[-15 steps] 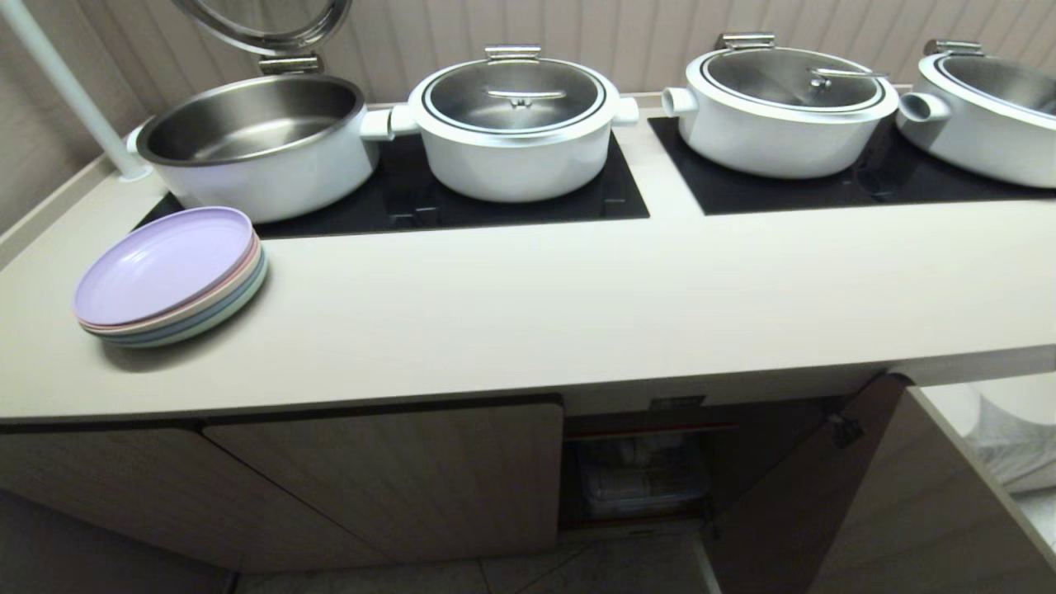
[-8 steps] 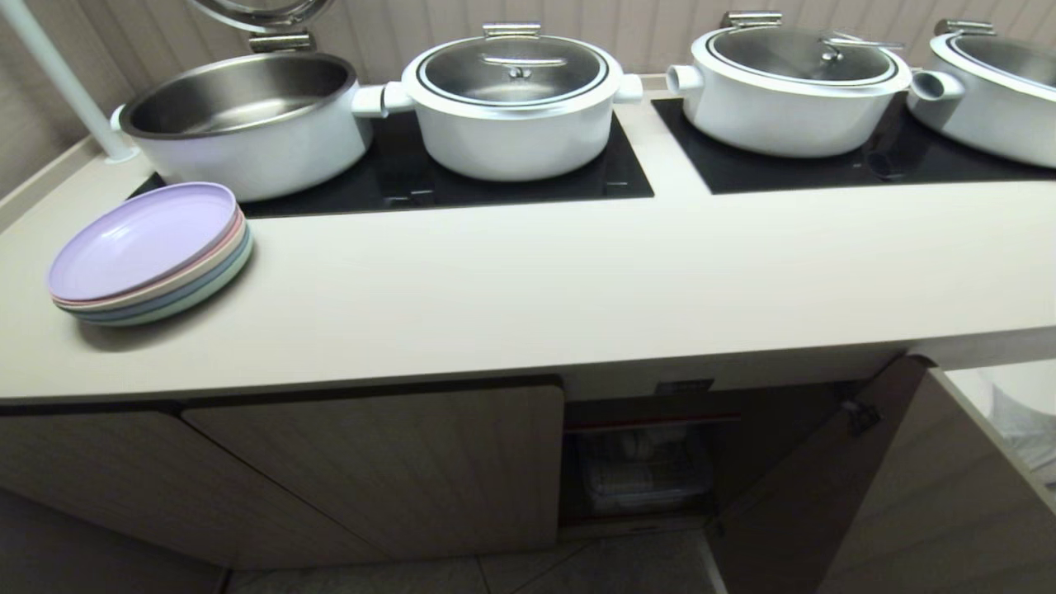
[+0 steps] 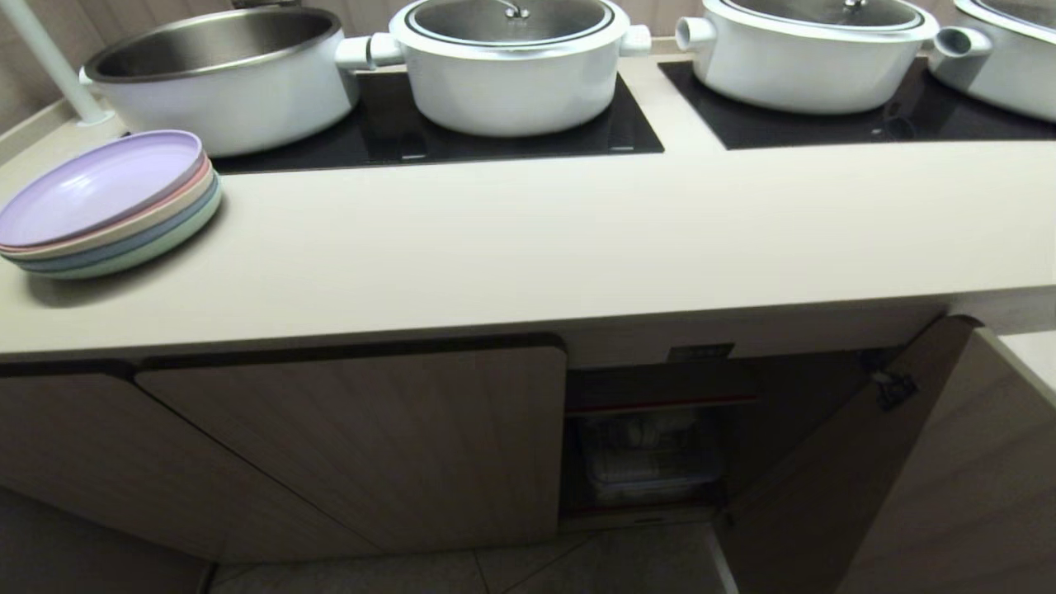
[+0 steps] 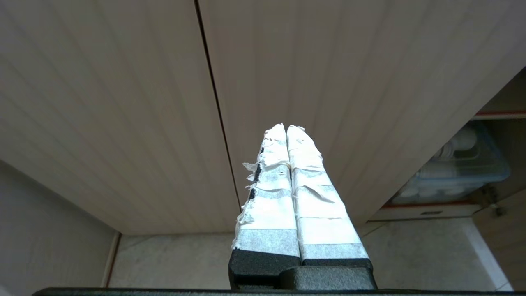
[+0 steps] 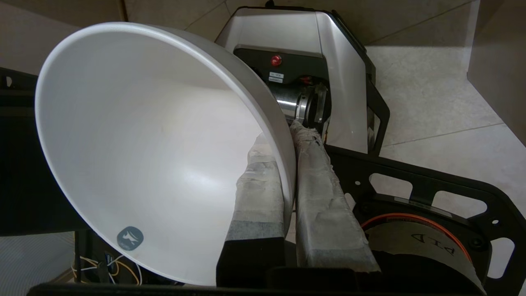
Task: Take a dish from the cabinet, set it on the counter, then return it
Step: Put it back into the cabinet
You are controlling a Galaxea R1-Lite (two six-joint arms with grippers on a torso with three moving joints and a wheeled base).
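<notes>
Only the right wrist view shows the right gripper (image 5: 283, 164) clamping the dish (image 5: 144, 144); left gripper (image 4: 286, 131) closed.

Tabletop (image 3: 577, 239): broad bare strip in front of the pots (image 3: 511, 74); plate stack (image 3: 107, 202) blocks its left end. Below its edge, cabinet (image 3: 643, 445) stands open; swung door (image 3: 907, 462) crowds the right.

light: even, overhead | shadow: inside cabinet (image 3: 652, 445) | blur: slight | edges: bowed
</notes>
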